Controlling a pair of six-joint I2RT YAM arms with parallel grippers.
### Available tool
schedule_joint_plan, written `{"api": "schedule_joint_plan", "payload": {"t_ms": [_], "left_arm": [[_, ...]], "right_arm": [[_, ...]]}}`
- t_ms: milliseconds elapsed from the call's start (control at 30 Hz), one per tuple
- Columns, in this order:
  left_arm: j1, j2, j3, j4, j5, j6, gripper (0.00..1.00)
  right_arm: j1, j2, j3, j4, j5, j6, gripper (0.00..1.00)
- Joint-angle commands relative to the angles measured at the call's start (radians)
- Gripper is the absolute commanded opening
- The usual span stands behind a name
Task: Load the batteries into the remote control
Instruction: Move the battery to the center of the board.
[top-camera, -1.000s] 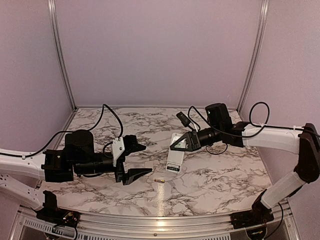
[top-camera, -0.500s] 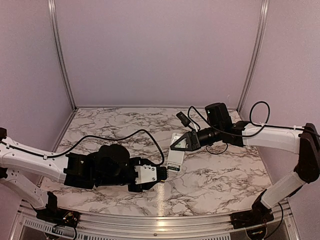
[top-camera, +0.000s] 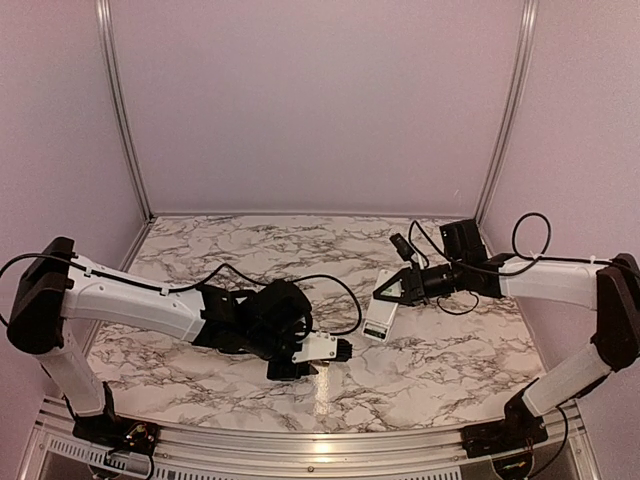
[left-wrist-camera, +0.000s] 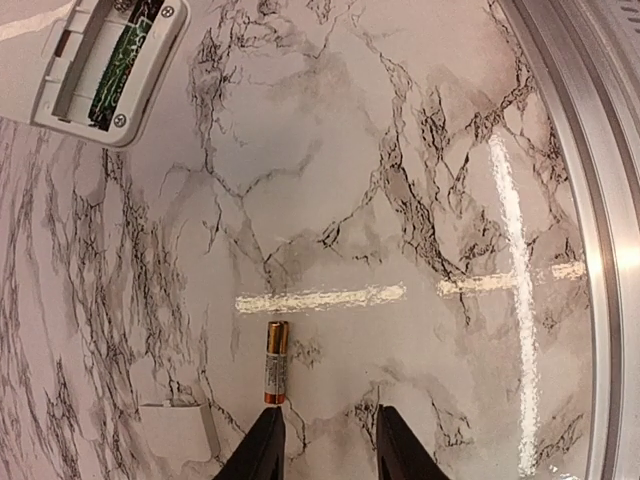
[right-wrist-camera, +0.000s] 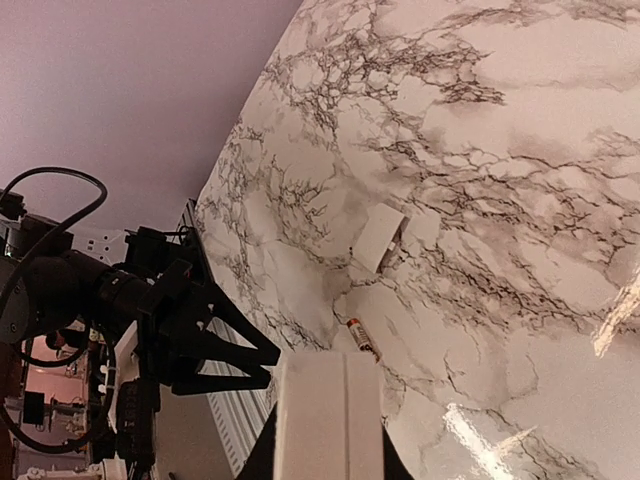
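Note:
The white remote control (top-camera: 379, 317) is held tilted above the table in my right gripper (top-camera: 388, 291), which is shut on its upper end. In the right wrist view the remote (right-wrist-camera: 328, 415) fills the space between the fingers. Its open, empty battery bay shows in the left wrist view (left-wrist-camera: 100, 55). One battery (left-wrist-camera: 276, 362), with a copper end and grey label, lies on the marble just ahead of my left finger. It also shows in the right wrist view (right-wrist-camera: 360, 337). My left gripper (left-wrist-camera: 325, 415) is open and low over the table, also seen from above (top-camera: 343, 350). No other battery shows.
The small white cover piece (left-wrist-camera: 178, 430) lies left of the battery, also in the right wrist view (right-wrist-camera: 378, 238). The metal rail of the table's near edge (left-wrist-camera: 590, 250) runs close on the right of the left wrist view. My left arm (top-camera: 150, 305) stretches across the near left.
My left arm has come down at the battery. My right gripper has carried the remote a little right.

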Motion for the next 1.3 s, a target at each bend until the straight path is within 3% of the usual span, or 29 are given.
{"api": "schedule_joint_plan", "payload": {"t_ms": [0, 600, 867, 967, 1100, 1267], "left_arm": [[0.028, 0.076, 0.062, -0.116, 0.079, 0.009, 0.32], [0.121, 0.302, 0.252, -0.125, 0.140, 0.063, 0.33], [0.139, 0.351, 0.272, -0.171, 0.176, 0.062, 0.24], [0.140, 0.355, 0.266, -0.186, 0.175, 0.066, 0.17], [0.140, 0.325, 0.229, -0.169, 0.211, 0.074, 0.07], [0.122, 0.264, 0.192, -0.177, 0.217, 0.065, 0.03]], "right_arm": [[-0.055, -0.061, -0.049, 0.058, -0.020, 0.026, 0.00], [-0.118, -0.120, -0.148, 0.141, -0.063, 0.061, 0.00], [-0.141, -0.114, -0.167, 0.160, -0.080, 0.057, 0.00], [-0.148, -0.112, -0.176, 0.171, -0.083, 0.055, 0.00], [-0.148, -0.107, -0.184, 0.183, -0.085, 0.055, 0.00], [-0.148, -0.100, -0.192, 0.196, -0.095, 0.064, 0.00]]}}
